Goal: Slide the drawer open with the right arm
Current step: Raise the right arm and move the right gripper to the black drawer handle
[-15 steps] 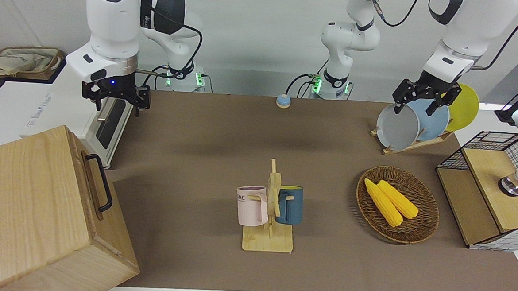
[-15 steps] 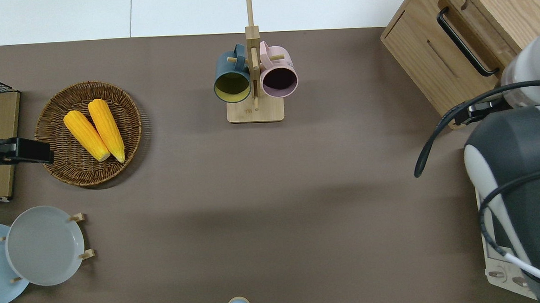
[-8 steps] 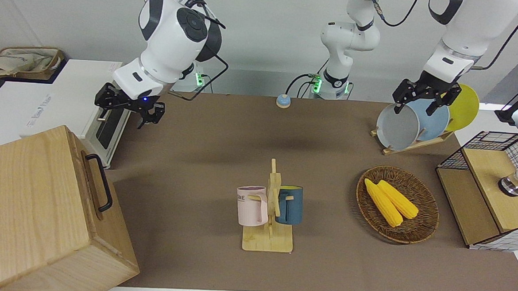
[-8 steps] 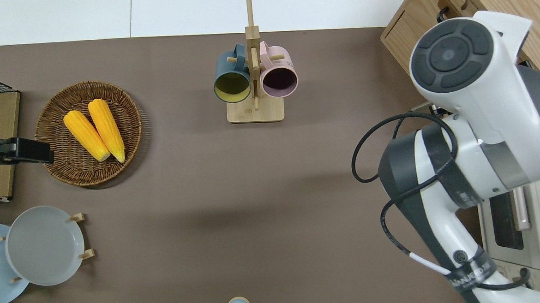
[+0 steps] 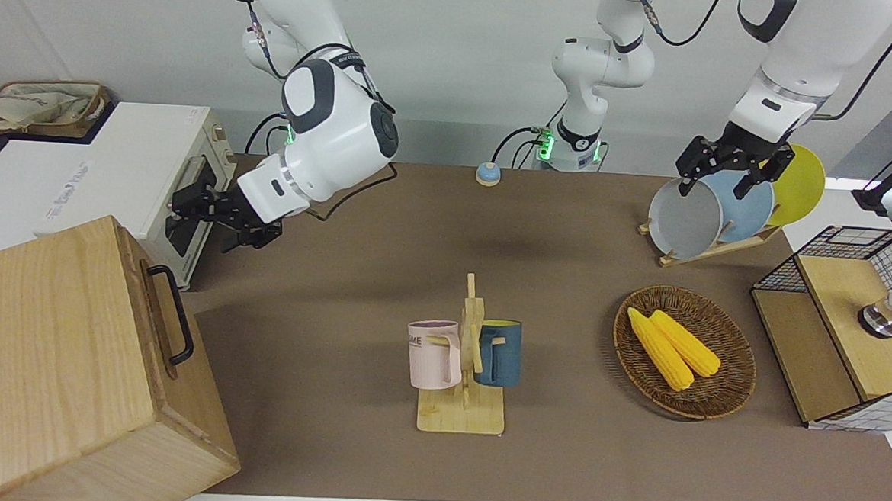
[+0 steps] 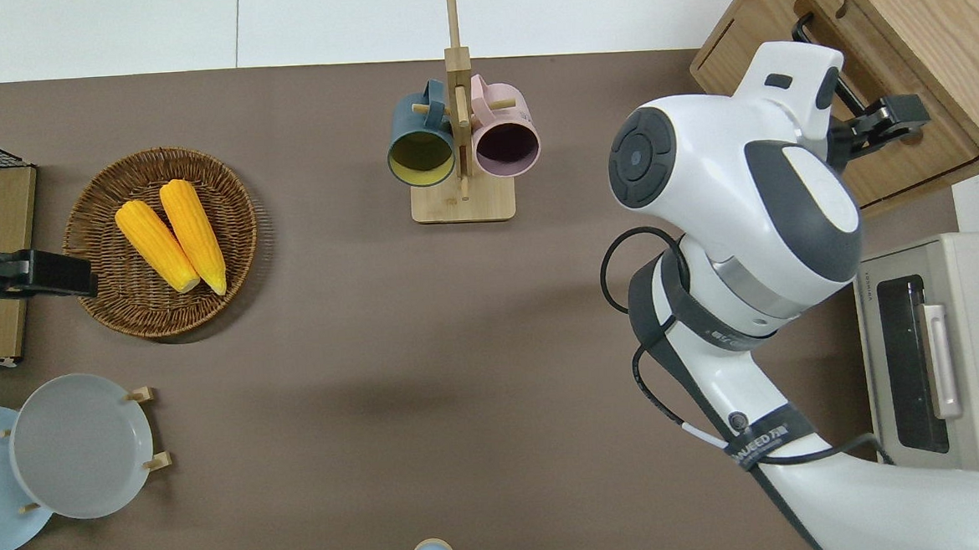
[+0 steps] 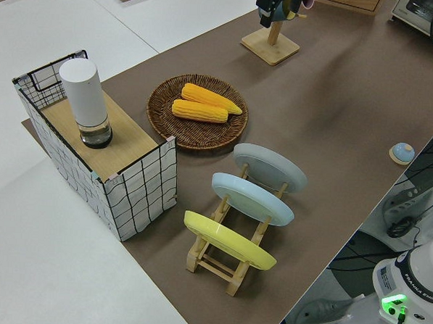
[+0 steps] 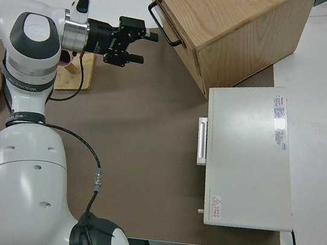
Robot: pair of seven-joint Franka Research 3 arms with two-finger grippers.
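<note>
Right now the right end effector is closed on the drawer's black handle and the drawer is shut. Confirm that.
Wrong: the right end effector is open and short of the handle, not touching it, as the right side view shows. The drawer is shut.

- The right gripper (image 5: 202,221) points sideways toward the right arm's end of the table, fingers spread apart, close to the white toaster oven (image 5: 125,180).
- The drawer (image 5: 158,319) sits shut in the wooden box (image 5: 50,367), its black handle (image 5: 172,314) untouched.
- The left arm is parked.
- A mug stand (image 5: 463,381) holds 2 mugs, pink (image 5: 434,354) and blue (image 5: 499,352).
- A wicker basket (image 5: 721,395) holds 2 corn cobs (image 5: 671,349).
- A rack (image 5: 709,249) holds 3 plates.
</note>
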